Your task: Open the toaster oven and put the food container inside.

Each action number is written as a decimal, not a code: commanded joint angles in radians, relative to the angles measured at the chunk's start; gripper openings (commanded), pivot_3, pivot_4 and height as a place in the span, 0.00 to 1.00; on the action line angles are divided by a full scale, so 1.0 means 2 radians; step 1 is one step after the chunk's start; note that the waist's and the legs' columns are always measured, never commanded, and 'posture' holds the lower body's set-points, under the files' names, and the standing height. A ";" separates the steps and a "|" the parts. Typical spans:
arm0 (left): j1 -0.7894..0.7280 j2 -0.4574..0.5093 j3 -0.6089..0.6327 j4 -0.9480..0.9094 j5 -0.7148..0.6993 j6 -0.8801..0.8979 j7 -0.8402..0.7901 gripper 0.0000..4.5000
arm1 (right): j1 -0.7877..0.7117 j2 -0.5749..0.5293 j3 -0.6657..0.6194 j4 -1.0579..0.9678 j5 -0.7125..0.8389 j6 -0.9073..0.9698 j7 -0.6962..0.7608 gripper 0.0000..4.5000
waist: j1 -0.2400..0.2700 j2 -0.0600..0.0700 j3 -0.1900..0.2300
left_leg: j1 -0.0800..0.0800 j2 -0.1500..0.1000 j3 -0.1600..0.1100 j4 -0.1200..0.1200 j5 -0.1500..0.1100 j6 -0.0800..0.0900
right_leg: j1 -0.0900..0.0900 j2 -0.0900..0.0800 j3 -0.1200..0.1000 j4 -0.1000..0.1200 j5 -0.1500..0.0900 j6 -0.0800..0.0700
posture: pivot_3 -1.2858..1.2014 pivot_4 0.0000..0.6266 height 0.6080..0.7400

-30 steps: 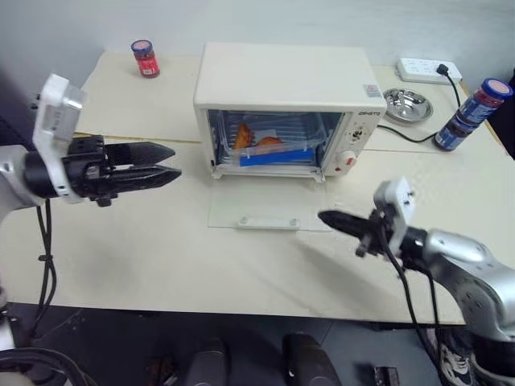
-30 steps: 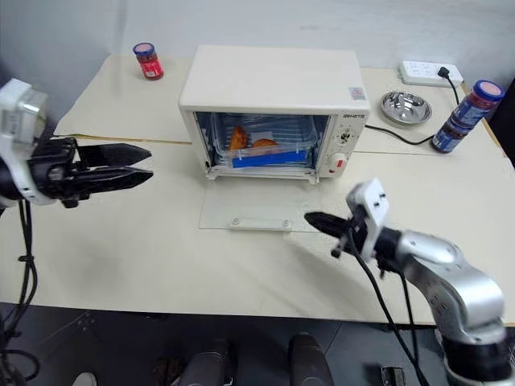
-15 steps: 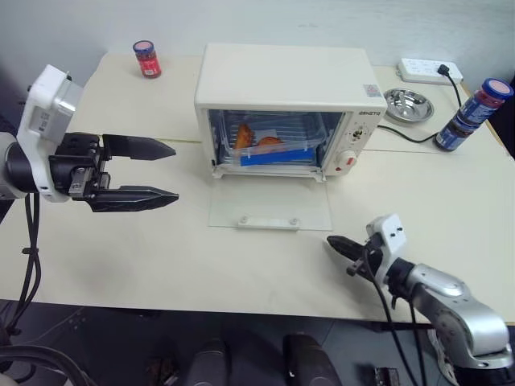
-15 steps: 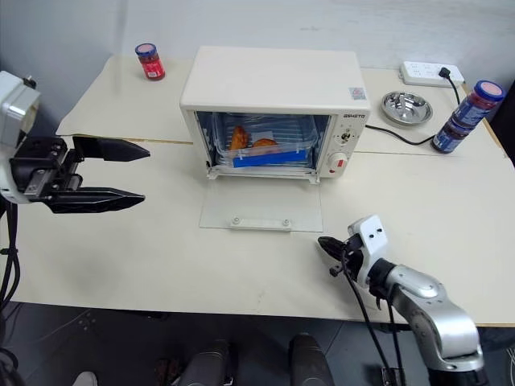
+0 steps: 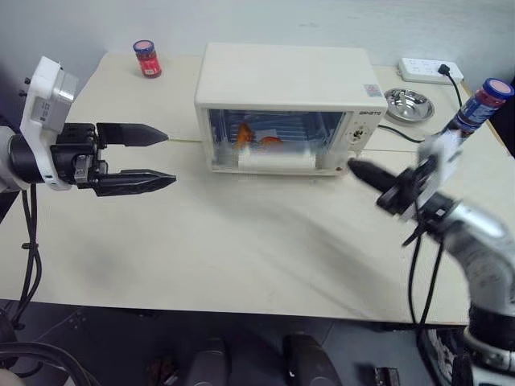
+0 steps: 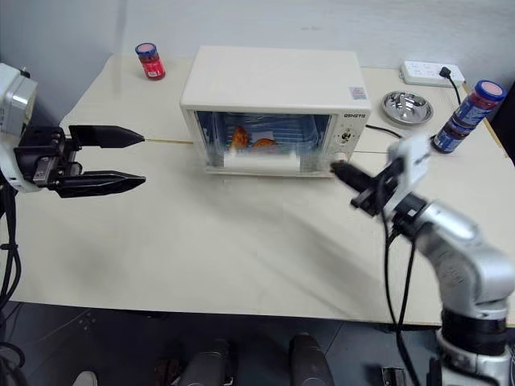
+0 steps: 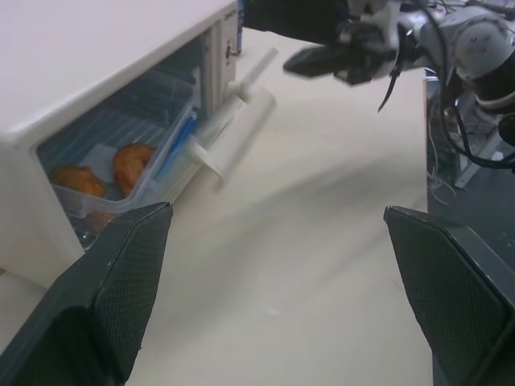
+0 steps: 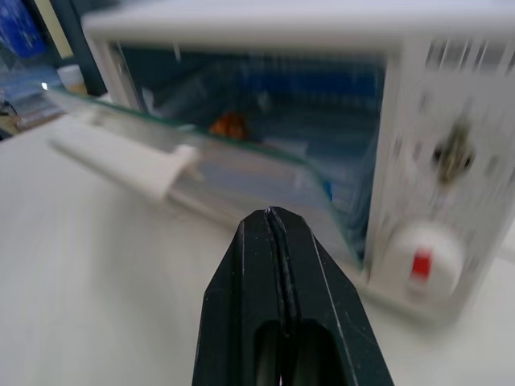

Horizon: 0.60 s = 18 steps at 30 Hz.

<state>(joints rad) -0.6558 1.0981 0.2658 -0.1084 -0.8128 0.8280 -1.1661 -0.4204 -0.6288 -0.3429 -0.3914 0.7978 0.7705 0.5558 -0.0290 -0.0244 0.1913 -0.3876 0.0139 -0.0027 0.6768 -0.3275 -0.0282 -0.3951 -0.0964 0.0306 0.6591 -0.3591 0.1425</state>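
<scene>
The toaster oven (image 5: 286, 108) door, flat on the table (image 5: 241, 257) a second ago, has swung up almost shut, its handle (image 5: 278, 160) blurred mid-swing, and the right gripper (image 5: 378, 181) has risen beside the knobs, jaws pressed together on nothing. The food container (image 7: 121, 181) sits inside, so the job looks essentially done. The left gripper (image 5: 149, 155) hovers well left, spread wide and empty.

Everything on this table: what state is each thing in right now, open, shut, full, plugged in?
toaster oven: door partly raised, not fully shut
food container: inside the oven, orange food in it
left gripper: jaws wide open, holding nothing
right gripper: jaws shut, holding nothing, near the oven's knob side
red jar: upright, lid on
bottle: upright, capped
metal bowl: upright
power strip: one black plug in it
</scene>
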 commanded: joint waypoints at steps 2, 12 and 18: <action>-0.007 0.003 0.019 0.014 0.009 -0.017 0.005 0.99 | -0.034 -0.044 -0.024 0.030 0.025 0.016 0.025 0.00 | 0.000 0.000 0.000 | 0.000 0.000 0.000 0.000 0.000 0.000 | 0.000 0.000 0.000 0.000 0.000 0.000 | 0.52 0.24 1.00; 0.001 0.018 0.032 0.047 0.027 -0.036 0.003 1.00 | -0.008 -0.206 -0.054 0.125 0.029 0.032 0.211 0.65 | 0.000 0.000 0.000 | -0.001 0.000 0.001 0.001 -0.001 0.002 | 0.000 -0.001 0.000 0.000 0.000 0.000 | 0.52 0.24 1.00; 0.005 0.029 0.040 0.057 0.034 -0.040 -0.008 1.00 | 0.013 -0.256 -0.070 0.154 0.022 0.024 0.279 0.99 | -0.001 0.000 0.000 | -0.001 0.000 0.001 0.002 -0.001 0.002 | 0.000 0.000 0.000 0.000 0.000 0.000 | 0.52 0.24 1.00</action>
<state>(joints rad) -0.6460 1.1228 0.3030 0.0113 -0.7449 0.7602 -1.1730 -0.3928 -1.1160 -0.4421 -0.0798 0.8416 0.8386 1.0856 -0.0308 -0.0243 0.1914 -0.3889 0.0137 0.0002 0.6800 -0.3298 -0.0241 -0.3951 -0.0972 0.0318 0.6588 -0.3591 0.1426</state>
